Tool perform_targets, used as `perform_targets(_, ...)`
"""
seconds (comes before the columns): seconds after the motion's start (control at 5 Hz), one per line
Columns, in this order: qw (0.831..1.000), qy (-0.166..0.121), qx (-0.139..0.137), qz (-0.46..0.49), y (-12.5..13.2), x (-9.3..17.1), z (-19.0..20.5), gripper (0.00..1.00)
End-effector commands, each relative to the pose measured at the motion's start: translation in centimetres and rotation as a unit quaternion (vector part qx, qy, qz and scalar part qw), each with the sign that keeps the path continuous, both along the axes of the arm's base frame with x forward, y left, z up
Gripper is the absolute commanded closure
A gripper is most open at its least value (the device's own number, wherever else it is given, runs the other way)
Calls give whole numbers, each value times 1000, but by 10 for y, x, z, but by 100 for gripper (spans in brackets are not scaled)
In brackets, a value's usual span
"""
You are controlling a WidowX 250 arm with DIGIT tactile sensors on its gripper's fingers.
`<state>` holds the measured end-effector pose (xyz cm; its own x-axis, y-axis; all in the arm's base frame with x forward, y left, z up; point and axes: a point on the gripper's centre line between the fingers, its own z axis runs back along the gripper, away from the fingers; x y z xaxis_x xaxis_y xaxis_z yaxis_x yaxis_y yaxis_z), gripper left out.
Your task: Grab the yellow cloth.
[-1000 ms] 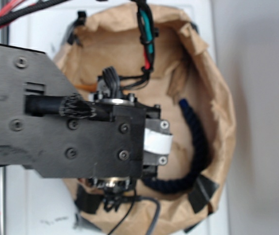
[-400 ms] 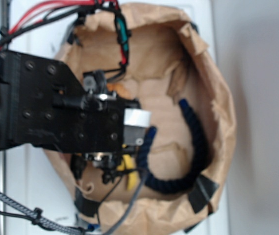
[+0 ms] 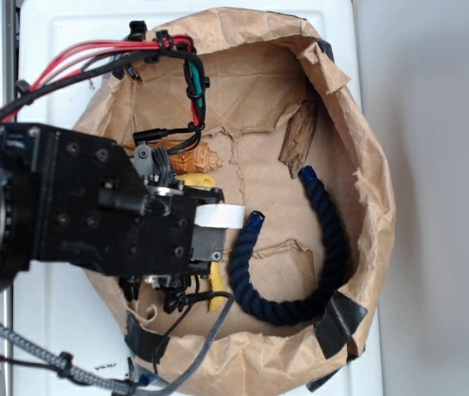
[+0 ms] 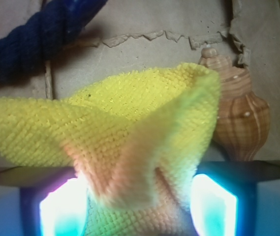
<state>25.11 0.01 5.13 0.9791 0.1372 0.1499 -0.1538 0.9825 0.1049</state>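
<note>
No words, numbers or brand names can be read in either view. The white strip [image 3: 219, 216] on the arm is blank. There are small dark marks [image 3: 105, 366] on the white table at about 7 o'clock, but they are too tiny and blurry to read.

Fuzzy, nubby yellow cloth [image 4: 130, 113]; glossy ribbed seashell [image 4: 240, 123]; twisted navy rope [image 3: 316, 247]; crumpled matt brown paper [image 3: 250, 74] lining.
</note>
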Motion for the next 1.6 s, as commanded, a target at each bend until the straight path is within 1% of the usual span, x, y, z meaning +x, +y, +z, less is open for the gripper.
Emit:
perform_targets(0.0,1000,-18,-5,2,1,4,23,100)
perform_targets(0.2,1000,-21,-19,7,7,3,39,100)
perform_targets(0.4,999,-18,-29,9,12,-1,53,100)
perform_targets(0.6,999,-18,-29,9,12,-1,53,0)
perform_targets(0.8,999,-18,-29,9,12,-1,53,0)
perform_targets(1.0,999,-28,-33,7,12,1,50,0)
perform_targets(1.2,999,-30,-20,20,11,16,41,0)
perform_targets(1.4,999,-23,-10,37,9,32,22,100)
